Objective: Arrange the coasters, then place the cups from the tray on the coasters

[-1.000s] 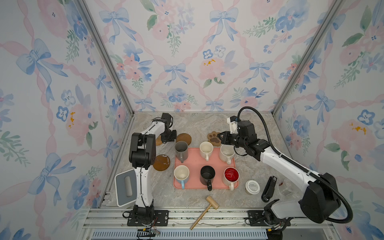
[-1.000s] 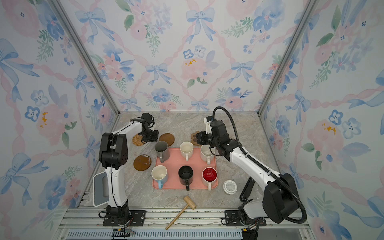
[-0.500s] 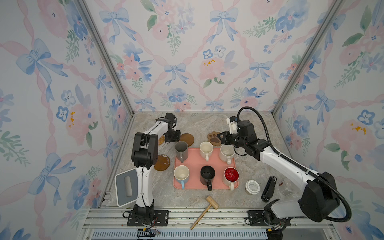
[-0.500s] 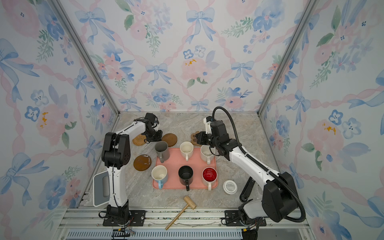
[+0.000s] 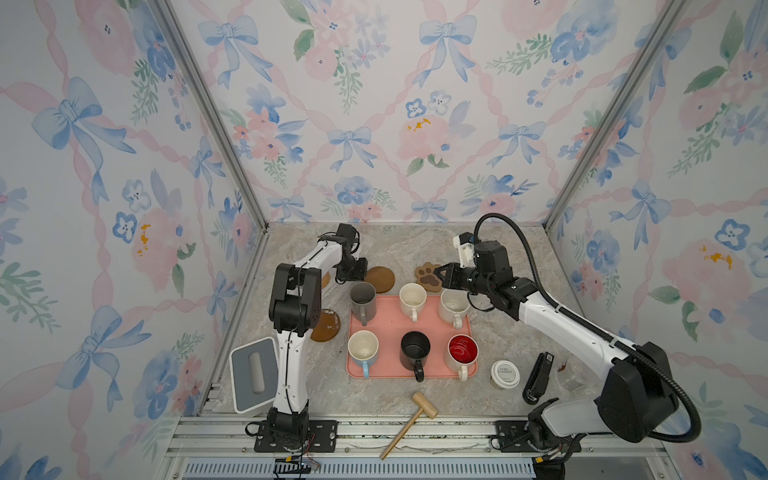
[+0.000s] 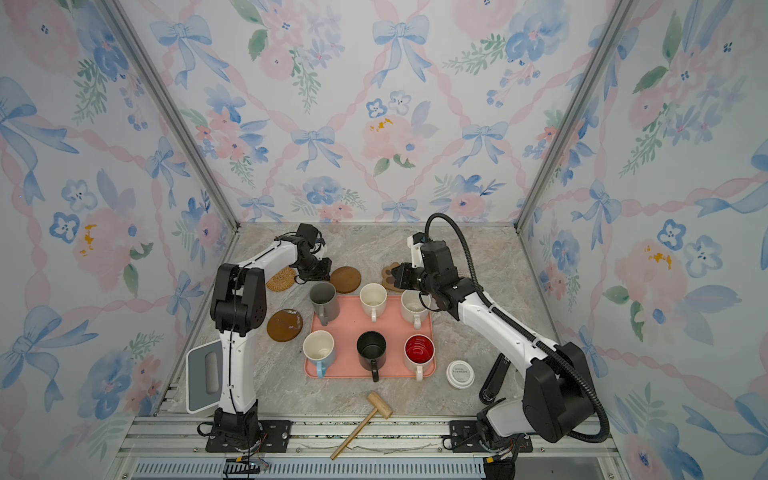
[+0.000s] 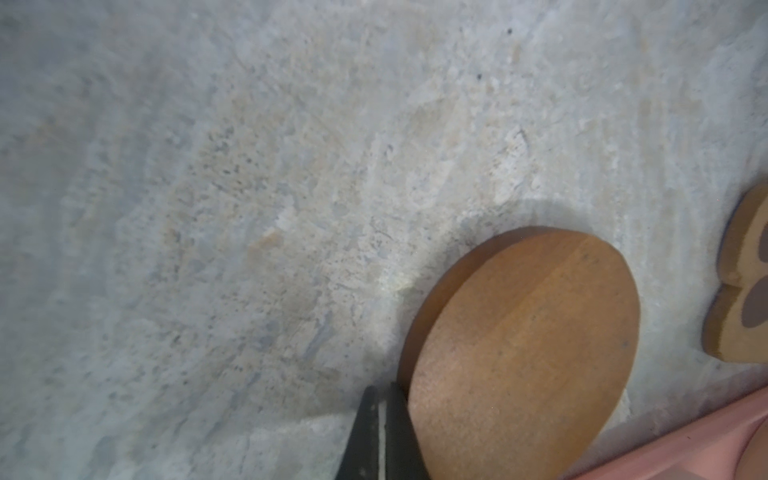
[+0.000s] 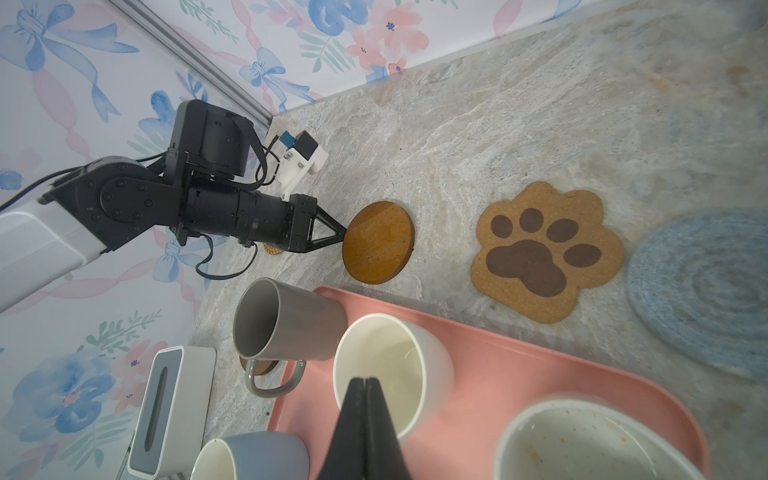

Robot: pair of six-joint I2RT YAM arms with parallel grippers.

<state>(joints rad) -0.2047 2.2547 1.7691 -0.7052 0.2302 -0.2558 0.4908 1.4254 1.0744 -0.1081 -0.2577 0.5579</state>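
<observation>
My left gripper is shut and empty, its tips against the edge of a brown wooden round coaster behind the pink tray. A tan rattan coaster and a glossy brown round one lie left of the tray. My right gripper is shut and empty, hovering by the paw coaster; a grey-blue woven coaster lies beside it. The tray holds grey, cream, speckled, light-blue, black and red-inside cups.
A grey box stands at the front left by the left arm's base. A white-lidded paper cup and a black tool sit right of the tray. A wooden mallet lies at the front edge. Walls close in on three sides.
My left gripper has moved right, and the wooden round coaster has slid a little right with it. The right arm has hardly moved.
</observation>
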